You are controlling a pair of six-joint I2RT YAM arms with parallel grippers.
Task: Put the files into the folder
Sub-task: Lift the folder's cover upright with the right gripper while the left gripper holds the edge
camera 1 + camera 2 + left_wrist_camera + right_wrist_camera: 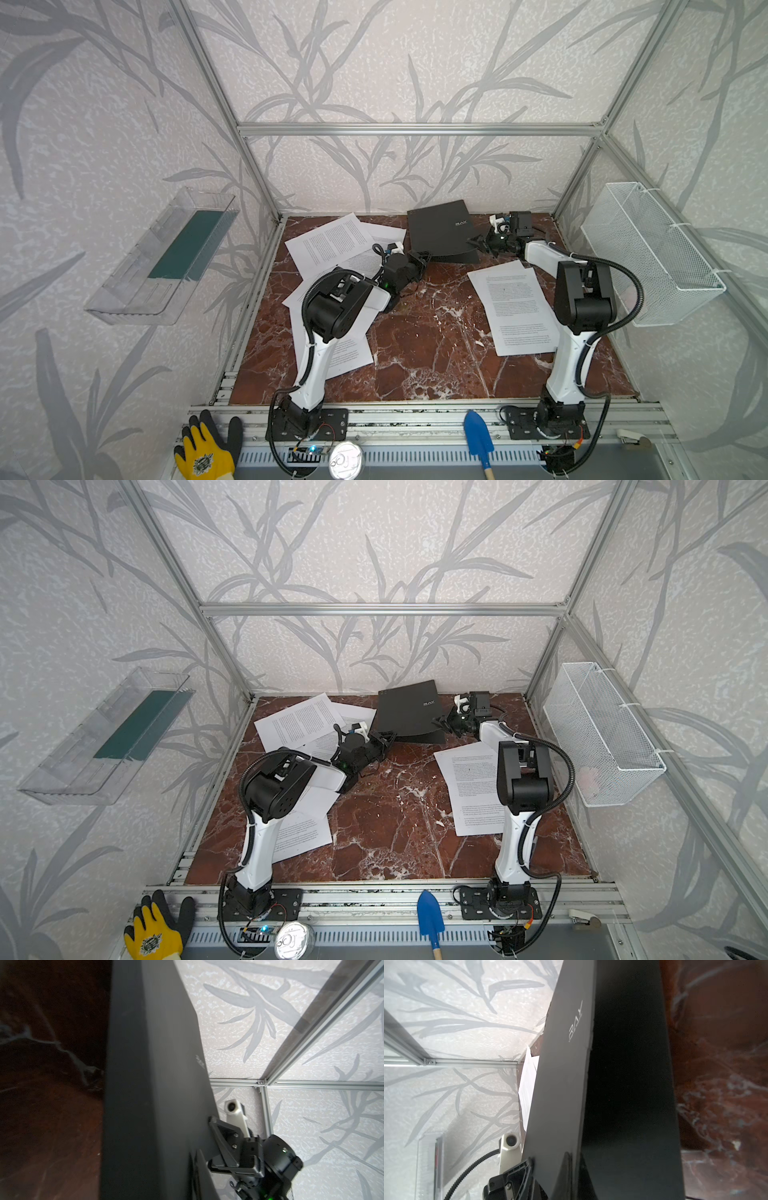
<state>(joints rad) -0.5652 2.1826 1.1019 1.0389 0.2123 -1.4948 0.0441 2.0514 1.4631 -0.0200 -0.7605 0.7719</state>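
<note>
As both arms reach to its near edge, the folder (440,237): is held up over the back middle of the marble table (415,353), "RAY" cover up, near edge bowed.
Left gripper (422,259): fingers together on the folder's near-left corner, as far as both top views show.
Right gripper (474,242): pinched shut on the near-right corner; in the right wrist view the cover (560,1084) stands apart from the dark panel beneath it (629,1084).
Files (332,243): loose sheets lie left of the folder and under the left arm, with another pile (515,307) by the right arm; none inside yet.
Handling, judged: the folder is light, thin, springy card that bends between two corner grips, so the cover is best held at its free edge, away from the spine. The paper is limp and slides easily, and is best taken by an overhanging edge.
</note>
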